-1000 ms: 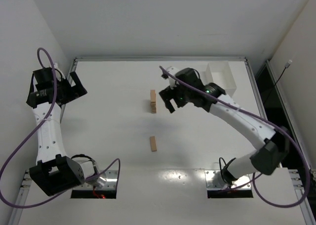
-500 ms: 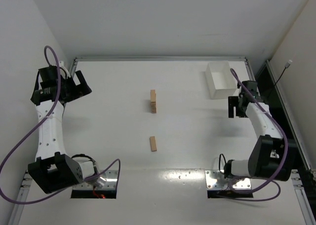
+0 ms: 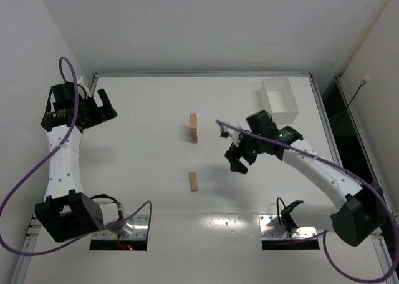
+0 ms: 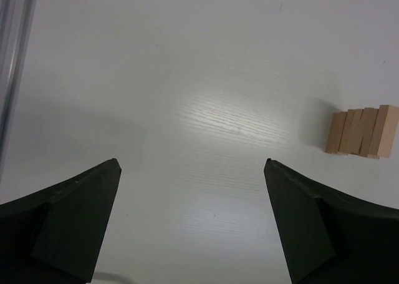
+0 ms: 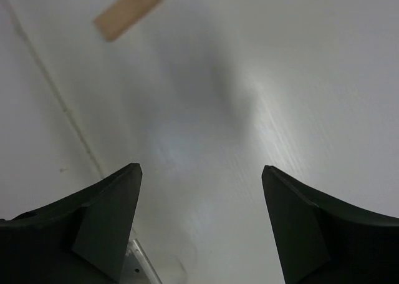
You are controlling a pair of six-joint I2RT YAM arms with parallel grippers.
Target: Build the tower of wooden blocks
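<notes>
The tower [image 3: 193, 128] is a short stack of tan wood blocks at the table's middle; the left wrist view shows this tower [image 4: 363, 132] far off at the right. One loose wood block [image 3: 194, 181] lies flat nearer the arms, and this block [image 5: 128, 11] appears at the top left of the right wrist view. My right gripper [image 3: 239, 161] hovers open to the right of the loose block, with nothing between its fingers [image 5: 201, 169]. My left gripper [image 3: 101, 112] is open and empty at the far left, facing the tower, over bare table [image 4: 193, 165].
A white rectangular bin [image 3: 283, 117] stands at the back right. A metal rail [image 3: 199, 73] runs along the table's far edge, and white walls close in on the left and back. Mounting plates [image 3: 290, 226] sit at the near edge.
The right arm left the tower's side, swung back to the right near the bin, then came forward and left over the table beside the loose block. The left gripper shifted slightly.
</notes>
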